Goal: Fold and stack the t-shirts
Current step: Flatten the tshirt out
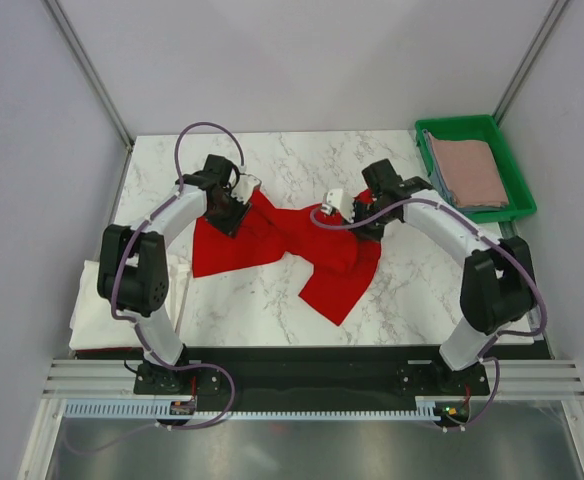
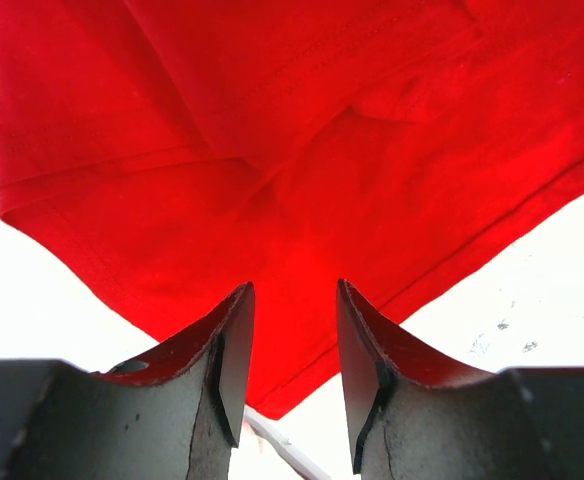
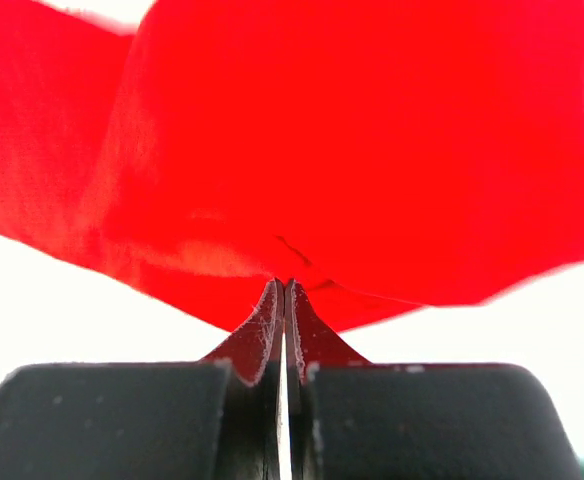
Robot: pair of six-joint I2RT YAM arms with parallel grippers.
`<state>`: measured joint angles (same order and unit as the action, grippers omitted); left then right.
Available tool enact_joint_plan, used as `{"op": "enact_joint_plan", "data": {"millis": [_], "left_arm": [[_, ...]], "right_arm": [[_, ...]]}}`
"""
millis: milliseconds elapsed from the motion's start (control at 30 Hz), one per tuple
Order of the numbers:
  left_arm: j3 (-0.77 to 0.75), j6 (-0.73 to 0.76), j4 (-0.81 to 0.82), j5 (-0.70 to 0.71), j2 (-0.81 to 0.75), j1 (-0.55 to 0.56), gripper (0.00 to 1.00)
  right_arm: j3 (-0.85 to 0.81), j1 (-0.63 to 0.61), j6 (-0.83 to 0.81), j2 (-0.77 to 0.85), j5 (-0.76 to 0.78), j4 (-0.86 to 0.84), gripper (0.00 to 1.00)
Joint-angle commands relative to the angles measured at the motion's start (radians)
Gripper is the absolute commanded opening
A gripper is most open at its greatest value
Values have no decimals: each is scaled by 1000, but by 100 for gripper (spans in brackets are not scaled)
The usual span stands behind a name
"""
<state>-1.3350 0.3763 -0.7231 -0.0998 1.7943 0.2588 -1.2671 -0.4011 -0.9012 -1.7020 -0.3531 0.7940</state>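
Seeing white marble-pattern table [image 1: 292, 160] filling middle of top view, grey veining running across. Spotting green plastic tray [image 1: 459, 126] sitting at far right corner, long side lying along right edge. Noting pale walls [image 1: 32, 150] closing in left, back and right, with aluminium posts [image 1: 87, 70] slanting at both back corners. Seeing black base plate [image 1: 312, 362] lying along near edge, aluminium rails [image 1: 87, 378] flanking it, white slotted cable duct [image 1: 302, 409] running just below, brushed metal sheet [image 1: 302, 450] nearest camera. Getting table blown out white in both wrist views.
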Motion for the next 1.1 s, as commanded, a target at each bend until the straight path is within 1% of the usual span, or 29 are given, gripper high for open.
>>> {"op": "enact_joint_plan", "data": {"millis": [0,33,67,100,133,167,200,233,333,367,400,467,567,700,833,933,1067], "left_arm": [[-1,-11,25,22,-87,-3,45],[-3,-11,28,25,-99,-3,45],[-7,-10,31,34,-110,-1,45],[-9,-7,37,40,-119,-1,45],[-12,-1,42,44,-133,-1,45],[-15,6,44,48,-138,-1,45],[-18,19,44,48,-136,-1,45],[-21,24,44,43,-130,-3,46],[-39,35,42,-20,-98,-1,47],[-50,35,42,-53,-86,2,47],[-56,27,42,-63,-73,11,48],[-78,19,39,-69,-26,25,48],[-113,10,39,-86,42,45,51],[-179,-10,33,-101,120,54,56],[-220,-23,19,-109,175,79,59],[-234,-33,7,-115,200,103,59],[-234,-48,4,-121,227,126,54]], "right_arm": [[-213,7,95,152,-107,-4,0],[-262,10,117,156,-121,-4,0],[-359,15,142,156,-139,-4,0],[-406,18,163,148,-145,-7,0],[-482,24,215,145,-155,-13,0],[-514,31,250,137,-170,-27,0],[-537,42,287,124,-182,-70,0],[-566,68,385,114,-196,-97,0],[-603,106,528,38,-216,-185,0],[-612,114,553,10,-215,-197,0],[-621,120,580,-39,-201,-220,0],[-643,148,651,-82,-205,-254,0],[-687,168,660,-149,-205,-265,0],[-710,176,660,-165,-198,-265,0],[-683,176,657,-151,-188,-268,0],[-658,176,651,-139,-184,-266,0],[-644,177,648,-130,-176,-268,0]]}}
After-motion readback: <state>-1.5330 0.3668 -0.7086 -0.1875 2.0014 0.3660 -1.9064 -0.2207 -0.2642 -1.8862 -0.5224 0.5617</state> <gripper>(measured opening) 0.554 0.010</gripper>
